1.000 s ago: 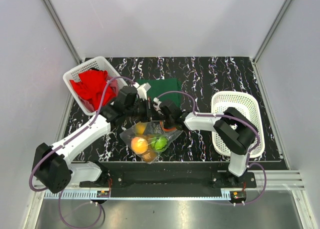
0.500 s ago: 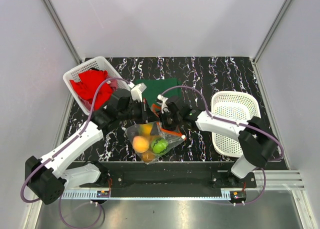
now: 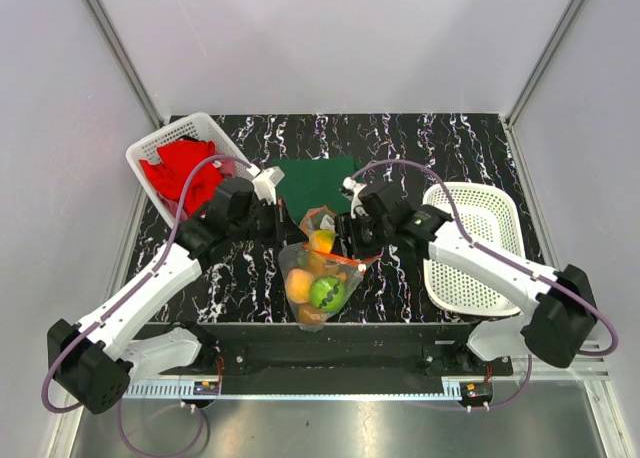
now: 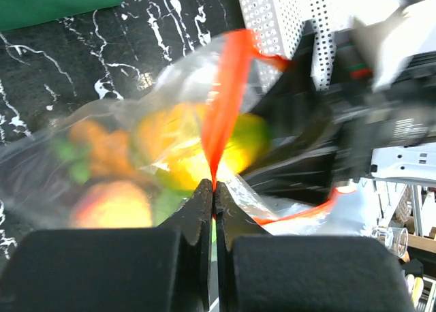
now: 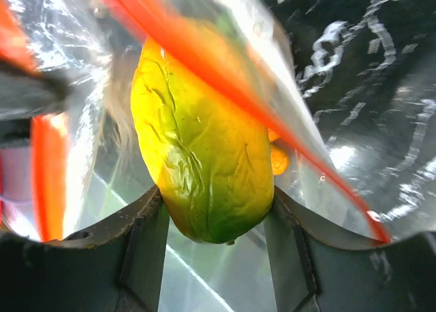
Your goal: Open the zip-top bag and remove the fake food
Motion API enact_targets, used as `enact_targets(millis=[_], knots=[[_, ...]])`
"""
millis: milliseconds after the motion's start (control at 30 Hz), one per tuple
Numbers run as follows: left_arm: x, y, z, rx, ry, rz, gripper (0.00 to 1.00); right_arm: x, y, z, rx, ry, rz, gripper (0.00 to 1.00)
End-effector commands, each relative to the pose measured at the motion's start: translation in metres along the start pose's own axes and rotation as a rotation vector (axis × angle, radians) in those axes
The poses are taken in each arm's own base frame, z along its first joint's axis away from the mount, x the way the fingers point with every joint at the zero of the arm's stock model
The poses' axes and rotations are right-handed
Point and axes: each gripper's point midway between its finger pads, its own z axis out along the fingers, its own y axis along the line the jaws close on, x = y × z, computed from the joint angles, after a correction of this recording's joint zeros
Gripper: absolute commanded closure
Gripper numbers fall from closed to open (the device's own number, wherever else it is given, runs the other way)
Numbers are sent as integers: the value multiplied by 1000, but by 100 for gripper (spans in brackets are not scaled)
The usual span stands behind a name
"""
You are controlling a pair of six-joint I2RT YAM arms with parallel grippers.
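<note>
Near the front middle of the black marbled table (image 3: pixel 450 148), the zip-top bag (image 3: pixel 340 278) hangs between the two arms, its mouth pulled up toward the far side and its lower end down by the near edge. I can't tell whether that lower end touches the table.

The left pincer (image 4: pixel 214 188) is clamped tight on the orange-red zip strip (image 4: pixel 228 87), its two fingers pressed together with the strip coming up out from between them.

The right pincer (image 5: pixel 214 203) is at the bag's mouth from the right side. Its fingers are closed against both flanks of a yellow-green fruit (image 5: pixel 204 155), with crinkled clear plastic and the strip all around it. Whether plastic lies between the fingers and the fruit, I can't make out.

Lower in the bag sits the rest of the fake food (image 3: pixel 325 293): a green round piece, a peach-orange round one just left of it, and something orange at the very bottom.

Just beyond the bag, a flat dark green cloth (image 3: pixel 318 181) lies on the table. At the far left corner stands a white basket (image 3: pixel 140 158) with a red cloth (image 3: pixel 185 173) bundled in it. On the right side sits an oval white basket (image 3: pixel 470 188), well apart from the bag.
</note>
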Motion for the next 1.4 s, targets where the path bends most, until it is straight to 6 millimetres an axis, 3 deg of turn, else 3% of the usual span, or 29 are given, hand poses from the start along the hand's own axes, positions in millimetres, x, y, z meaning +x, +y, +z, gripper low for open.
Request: enact_targets(millis=[0, 133, 267, 400, 467, 533, 700, 800, 900, 967, 1067, 1100, 1200, 1367], knots=[[-18, -5, -9, 14, -54, 49, 100, -25, -7, -51, 101, -107, 3, 91], [-18, -10, -8, 38, -37, 53, 100, -35, 5, -67, 53, -158, 5, 92], [-22, -26, -9, 101, -25, 28, 100, -34, 29, -65, -54, -104, 63, 95], [-29, -46, -7, 180, -42, -14, 100, -49, 40, -53, -84, -97, 133, 96], [-29, -46, -4, 174, -40, -24, 100, -61, 51, -51, -111, -96, 153, 98], [-29, -40, 1, 142, -43, -45, 100, -71, 57, -56, -115, -108, 152, 98], [-32, -4, 1, -46, -111, -96, 100, -77, 56, -101, -35, -183, 105, 98], [-40, 8, -5, -117, -174, -96, 100, -67, 40, -132, 37, -234, 104, 98], [-44, 7, -8, -121, -194, -83, 100, -56, 18, -159, 107, -278, 110, 98], [-45, 5, -10, -114, -192, -68, 100, -50, -22, -174, 259, -309, 164, 98], [-51, -1, -15, -103, -208, -36, 100, -37, -75, -181, 423, -278, 240, 100], [-54, -4, -16, -96, -212, -25, 100, -37, -103, -189, 491, -288, 304, 100], [-56, -12, -15, -67, -194, 20, 100, -20, -163, -187, 617, -233, 457, 100], [-50, -14, -3, -30, -141, -4, 100, 6, -223, -157, 641, -123, 662, 100]])
